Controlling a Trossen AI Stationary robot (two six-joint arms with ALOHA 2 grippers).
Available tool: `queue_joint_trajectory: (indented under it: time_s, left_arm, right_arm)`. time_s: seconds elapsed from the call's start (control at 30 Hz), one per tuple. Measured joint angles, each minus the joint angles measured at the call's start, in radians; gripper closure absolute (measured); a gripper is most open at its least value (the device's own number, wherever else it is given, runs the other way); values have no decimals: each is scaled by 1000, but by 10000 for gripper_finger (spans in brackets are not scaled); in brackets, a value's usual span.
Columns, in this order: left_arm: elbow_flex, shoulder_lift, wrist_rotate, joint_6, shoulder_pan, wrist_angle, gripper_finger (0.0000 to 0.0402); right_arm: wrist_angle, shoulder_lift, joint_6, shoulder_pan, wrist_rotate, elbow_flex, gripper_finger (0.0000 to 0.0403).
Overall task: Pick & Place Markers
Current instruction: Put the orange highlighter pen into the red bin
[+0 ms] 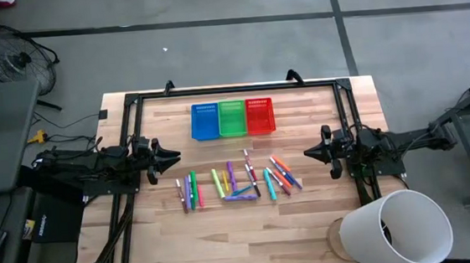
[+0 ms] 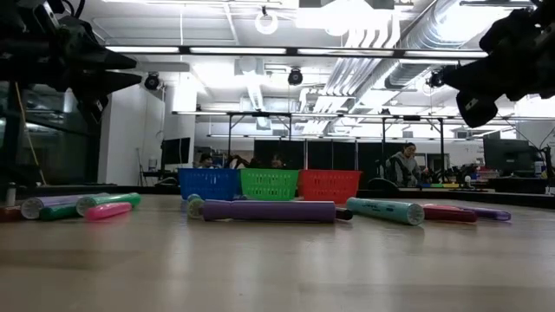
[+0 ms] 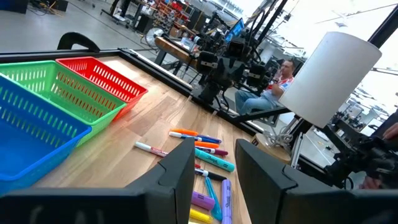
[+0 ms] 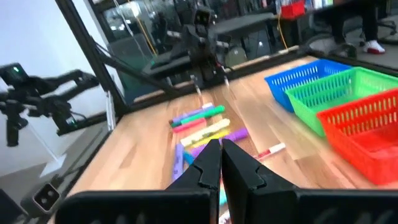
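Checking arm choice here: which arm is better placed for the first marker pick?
Probably left: the left gripper is open, empty, beside the scattered coloured plastic markers; the right gripper is shut, a similar distance away.

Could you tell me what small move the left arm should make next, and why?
Probably lower the left gripper toward the nearest markers: its fingers are open and empty, the markers lie loose on the table, and the baskets look empty.

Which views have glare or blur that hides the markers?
Low view: bright ceiling lights flare, both arms are silhouettes, yet the long purple marker reads clearly. Right wrist view: the red mesh basket and near tabletop look smeared. High view: evenly lit, with the scattered coloured markers distinct.
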Motion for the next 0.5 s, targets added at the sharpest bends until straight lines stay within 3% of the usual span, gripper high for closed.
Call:
queue_joint_trajectory:
  time_s: [0.5]
  left_arm:
    - [0,0,0,0,0,0,286]
  right_arm:
    - [-185,389,0,0,1,370,400]
